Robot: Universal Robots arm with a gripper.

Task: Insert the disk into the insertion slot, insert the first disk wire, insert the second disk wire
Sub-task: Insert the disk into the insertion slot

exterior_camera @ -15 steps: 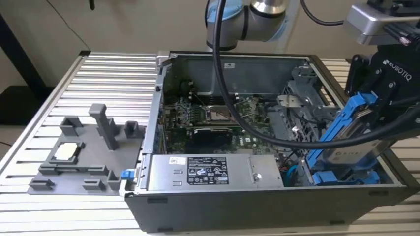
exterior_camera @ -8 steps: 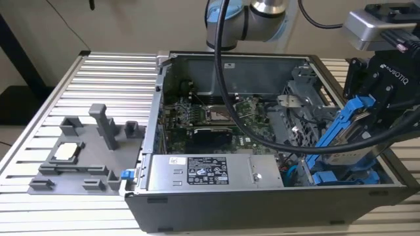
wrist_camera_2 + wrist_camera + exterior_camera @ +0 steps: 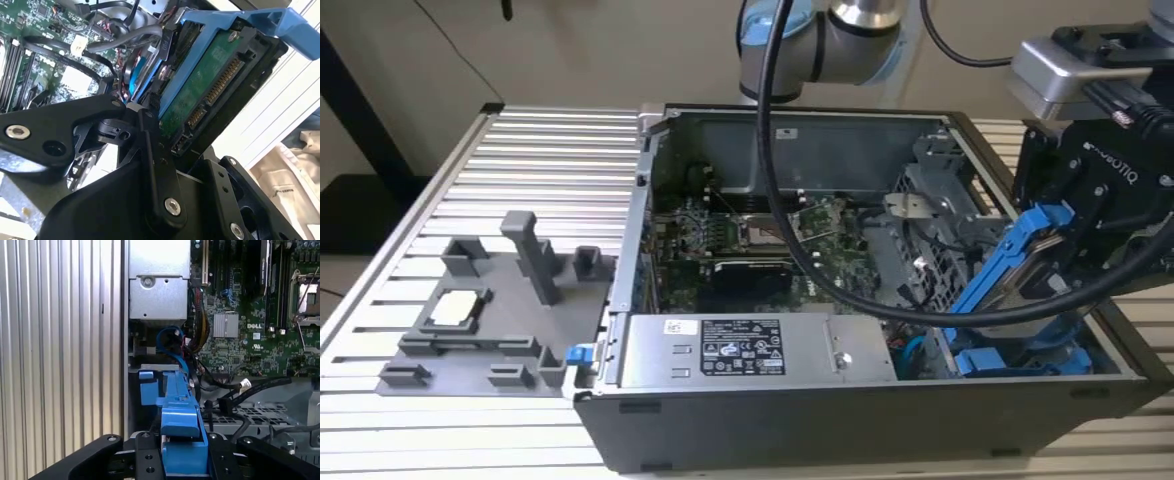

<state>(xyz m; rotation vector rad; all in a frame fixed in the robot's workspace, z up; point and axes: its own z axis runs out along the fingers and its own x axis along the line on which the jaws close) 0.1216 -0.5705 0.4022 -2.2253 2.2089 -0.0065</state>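
In the exterior view my gripper (image 3: 1070, 262) is shut on the disk (image 3: 1007, 262), which hangs tilted in its bright blue carrier over the open computer case at the view's right. Its lower end is just above the insertion slot (image 3: 1021, 358), a grey bay with blue fittings at the case's near right corner. In the second wrist view the disk (image 3: 210, 85) shows its green circuit board and connectors, clamped between black fingers (image 3: 152, 150). In the first wrist view the blue carrier (image 3: 180, 410) points toward the slot (image 3: 149, 386). A blue cable (image 3: 169, 342) and a white-tipped black cable (image 3: 245, 385) lie loose nearby.
A grey labelled power-supply box (image 3: 734, 350) fills the case's near side beside the slot. The motherboard (image 3: 747, 240) lies behind it, crossed by thick black cables (image 3: 854, 290). On the ribbed table (image 3: 520, 150), a grey fixture tray (image 3: 494, 320) with upright posts stands at the exterior view's left.
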